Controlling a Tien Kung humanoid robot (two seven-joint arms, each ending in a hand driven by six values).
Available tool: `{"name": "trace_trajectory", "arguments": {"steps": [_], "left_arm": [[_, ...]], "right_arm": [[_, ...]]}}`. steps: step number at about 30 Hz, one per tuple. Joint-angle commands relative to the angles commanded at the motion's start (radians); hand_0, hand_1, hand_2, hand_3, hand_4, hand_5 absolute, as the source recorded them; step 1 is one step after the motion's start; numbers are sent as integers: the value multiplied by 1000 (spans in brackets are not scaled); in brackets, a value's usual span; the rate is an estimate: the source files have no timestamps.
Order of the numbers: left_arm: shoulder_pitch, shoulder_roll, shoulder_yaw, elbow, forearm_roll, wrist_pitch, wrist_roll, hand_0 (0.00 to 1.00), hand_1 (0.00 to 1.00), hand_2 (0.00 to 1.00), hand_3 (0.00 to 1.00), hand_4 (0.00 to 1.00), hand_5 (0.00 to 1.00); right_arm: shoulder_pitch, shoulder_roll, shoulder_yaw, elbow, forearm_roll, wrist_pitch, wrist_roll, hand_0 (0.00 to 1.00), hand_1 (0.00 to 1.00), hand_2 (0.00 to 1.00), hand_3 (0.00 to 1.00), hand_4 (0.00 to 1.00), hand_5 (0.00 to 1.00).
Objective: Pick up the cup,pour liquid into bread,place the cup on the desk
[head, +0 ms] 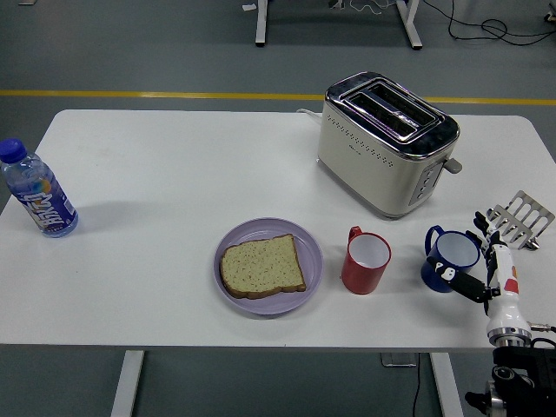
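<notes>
A blue cup [449,260] stands at the right of the white table [174,200], handle to the upper left. My right hand [483,261] is just right of it, fingers spread around its side, thumb under the cup's near edge; whether they touch it I cannot see. A red cup [365,261] stands left of the blue one. A slice of bread [261,266] lies on a purple plate [311,248] near the front middle. The left arm does not show.
A cream toaster [387,143] stands behind the cups. A metal rack [521,219] lies at the right edge, just beyond my hand. A water bottle [36,191] with a blue cap stands at the far left.
</notes>
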Motion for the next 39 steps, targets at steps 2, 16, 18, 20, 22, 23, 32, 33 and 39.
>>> {"name": "trace_trajectory", "arguments": {"steps": [2, 16, 18, 20, 22, 23, 32, 33, 39], "left_arm": [[0, -1, -1, 0, 1, 0, 1, 683, 691, 697, 549, 254, 998], [1, -4, -7, 0, 8, 1, 4, 683, 691, 696, 548, 253, 998], [1, -4, -6, 0, 7, 0, 4, 683, 691, 696, 548, 253, 998], [0, -4, -6, -1, 6, 0, 3, 683, 691, 696, 548, 253, 998], [0, -5, -7, -1, 8, 0, 5, 684, 691, 697, 549, 253, 998], [-1, -5, -8, -1, 9, 0, 5, 684, 691, 697, 549, 253, 998], [0, -6, -11, -1, 12, 0, 7, 683, 691, 696, 549, 253, 998], [0, -6, -11, -1, 13, 0, 7, 683, 691, 696, 549, 253, 998], [1, -6, -14, -1, 18, 0, 9, 683, 689, 696, 548, 253, 998]], "right_arm": [[4, 2, -5, -6, 8, 0, 7, 951, 845, 935, 938, 998, 13], [20, 11, -24, -42, 63, 0, 40, 950, 838, 935, 937, 998, 15], [21, 13, -26, -45, 81, 0, 49, 950, 838, 935, 937, 998, 15], [23, 13, -30, -46, 103, 0, 60, 950, 838, 935, 937, 998, 15], [26, 13, -37, -48, 128, 0, 72, 946, 834, 929, 938, 998, 14], [27, 13, -40, -49, 136, 0, 76, 946, 834, 929, 938, 998, 14], [35, 14, -56, -61, 170, 0, 85, 942, 834, 929, 939, 998, 15], [35, 14, -56, -61, 172, 0, 85, 942, 834, 929, 939, 998, 15], [40, 15, -65, -73, 188, 0, 89, 938, 829, 925, 935, 998, 16]]}}
